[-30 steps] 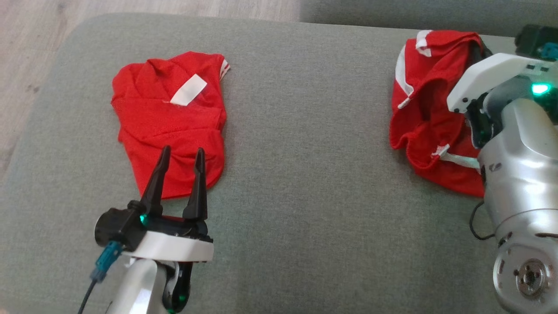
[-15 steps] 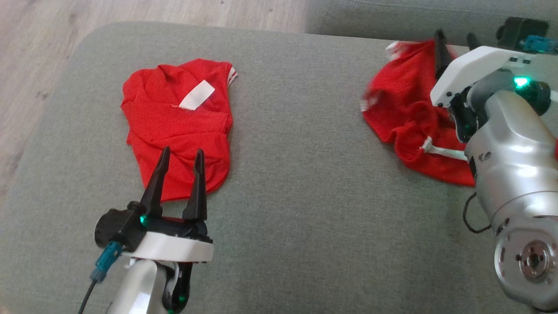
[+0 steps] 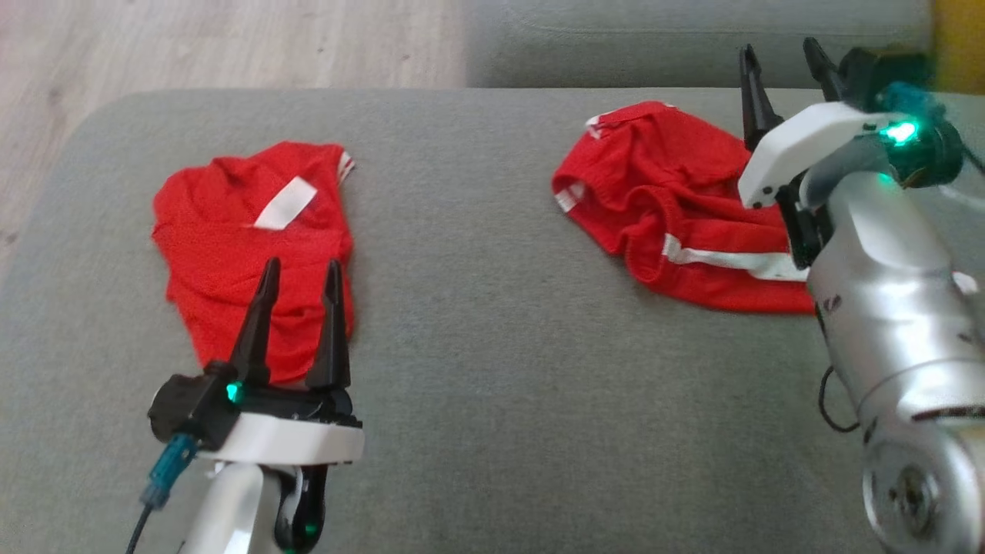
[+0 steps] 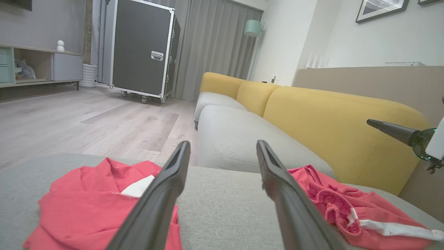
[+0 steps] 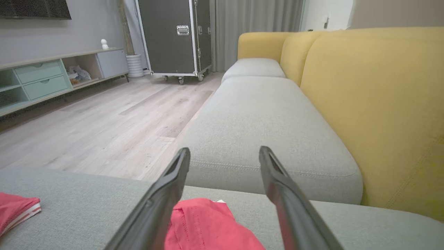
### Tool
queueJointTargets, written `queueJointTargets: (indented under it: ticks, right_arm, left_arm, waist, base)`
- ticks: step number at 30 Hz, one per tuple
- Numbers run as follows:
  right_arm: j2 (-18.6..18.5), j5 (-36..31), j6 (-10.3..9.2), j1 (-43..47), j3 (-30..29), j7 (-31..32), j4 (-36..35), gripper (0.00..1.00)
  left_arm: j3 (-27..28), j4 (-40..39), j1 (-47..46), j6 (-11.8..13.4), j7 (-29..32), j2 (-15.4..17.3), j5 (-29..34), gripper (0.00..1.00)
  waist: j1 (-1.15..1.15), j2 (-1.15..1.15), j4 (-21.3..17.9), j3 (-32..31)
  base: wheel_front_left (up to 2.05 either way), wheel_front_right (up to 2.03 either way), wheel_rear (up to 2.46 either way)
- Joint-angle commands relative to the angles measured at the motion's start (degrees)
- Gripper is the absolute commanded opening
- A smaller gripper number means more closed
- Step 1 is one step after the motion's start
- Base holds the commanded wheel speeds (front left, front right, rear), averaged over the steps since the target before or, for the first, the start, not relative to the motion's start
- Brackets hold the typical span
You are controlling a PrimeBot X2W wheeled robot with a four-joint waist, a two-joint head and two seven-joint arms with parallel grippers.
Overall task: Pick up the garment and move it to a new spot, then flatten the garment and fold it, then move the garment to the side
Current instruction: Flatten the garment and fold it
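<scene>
A crumpled red garment [image 3: 669,223] with white stripes lies on the right part of the grey sofa cushion [image 3: 492,346]. My right gripper [image 3: 777,48] hovers open just beyond its far right edge, with nothing between the fingers. In the right wrist view the gripper [image 5: 225,150] stands open above the garment [image 5: 204,225]. A second red garment [image 3: 246,238] with a white label lies folded on the left. My left gripper [image 3: 302,265] is open over its near edge and holds nothing. The left wrist view shows that gripper [image 4: 223,144] between the folded garment [image 4: 86,205] and the crumpled garment [image 4: 347,208].
A yellow backrest [image 5: 381,104] runs along the right side of the sofa. A further grey seat cushion [image 5: 263,132] lies beyond. Wooden floor [image 3: 192,46] borders the cushion's far left. A black flight case [image 4: 142,48] and a low cabinet [image 5: 41,80] stand across the room.
My right gripper has opened and let go of the striped garment, which now lies spread lower on the cushion; the gripper has risen clear of it. The head camera has shifted.
</scene>
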Motion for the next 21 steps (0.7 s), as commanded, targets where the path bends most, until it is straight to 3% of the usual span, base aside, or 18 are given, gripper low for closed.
queueJointTargets:
  ticks: [1, 6, 12, 16, 21]
  right_arm:
    - [1.20, 1.45, -0.04, 1.51, 2.65, -0.98, -4.17, 1.00]
    - [1.20, 7.17, -0.04, 13.26, 6.49, -1.13, -22.78, 1.00]
    - [1.20, 9.01, -0.04, 30.29, 7.87, -1.15, -42.48, 1.00]
    - [1.20, 10.12, -0.04, 36.98, 8.34, -1.15, -48.88, 1.00]
    - [1.20, 8.68, -0.04, 38.44, 8.25, -0.95, -50.93, 1.00]
  left_arm:
    - [2.30, -2.33, -0.52, 0.09, -0.36, 0.23, -0.24, 1.00]
    - [2.59, -3.31, 0.05, 0.09, -0.36, 0.17, 0.18, 1.00]
    - [2.06, -4.10, 0.69, 0.09, -0.36, 0.15, 0.49, 1.00]
    - [1.24, -4.06, 0.67, 0.09, -0.36, 0.44, 0.39, 1.00]
    - [-0.28, -4.07, -0.43, 0.09, -0.36, 0.77, 0.18, 1.00]
  waist:
    - [0.00, 0.00, -1.80, -0.89]
    - [0.00, 0.00, -4.45, -1.39]
    - [0.00, 0.00, -6.40, -1.09]
    - [0.00, 0.00, -6.89, -0.48]
    - [0.00, 0.00, -5.76, 0.90]
  base:
    - [0.00, 0.00, 0.00]
    - [0.00, 0.00, 0.00]
    - [0.00, 0.00, 0.00]
    - [0.00, 0.00, 0.00]
    - [0.00, 0.00, 0.00]
